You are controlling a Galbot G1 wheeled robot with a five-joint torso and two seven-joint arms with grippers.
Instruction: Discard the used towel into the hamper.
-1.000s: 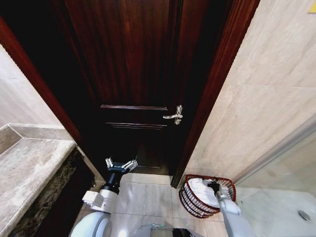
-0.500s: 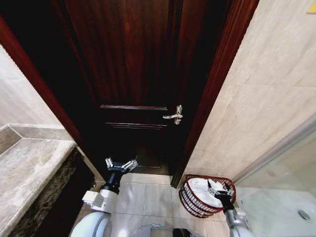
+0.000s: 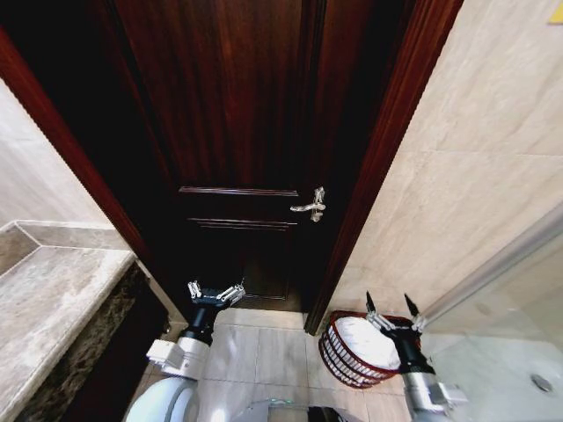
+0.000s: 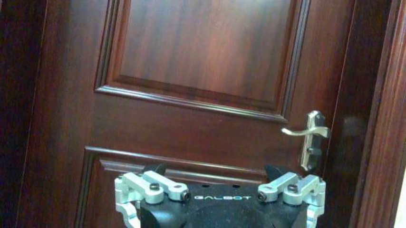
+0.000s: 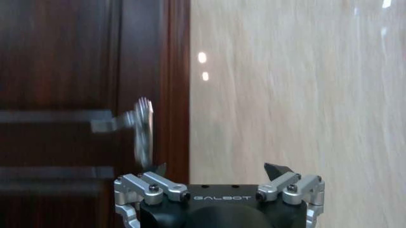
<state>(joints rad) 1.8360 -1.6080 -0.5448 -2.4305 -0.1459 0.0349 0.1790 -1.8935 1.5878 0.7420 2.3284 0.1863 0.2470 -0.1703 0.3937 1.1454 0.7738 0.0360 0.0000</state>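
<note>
The used white cloth towel (image 3: pixel 362 337) lay bunched inside the small round dark reddish-brown hamper of open wire-like weave (image 3: pixel 343 359), which stood on the pale tiled floor (image 3: pixel 264 352) at the foot of the beige stone wall (image 3: pixel 457 193), just beside the dark wooden door frame (image 3: pixel 378 167). The right gripper (image 3: pixel 392 309) hung above the hamper's rim, its fingers spread wide and holding nothing. Judged from how things lay, the discard looked done.

The towel appeared soft and limp, probably light, and would sag and drape under any hold. It offered no stiff edge, so a pinch on a raised fold at the top of the heap would likely serve best. The hamper looked light too, and might tip or slide on the smooth tiles if nudged at its rim.

The left gripper (image 3: pixel 215 293) was parked low before the dark panelled wooden door (image 3: pixel 237 132), released and empty, near the corner of the grey marble counter (image 3: pixel 53 299). Its wrist view faced the door and the silver lever handle (image 4: pixel 309 137).

Much stayed hard to make out. The right arm covered part of the hamper's far rim, and the weave hid how deep the towel sat. In the right wrist view the handle was smeared.
</note>
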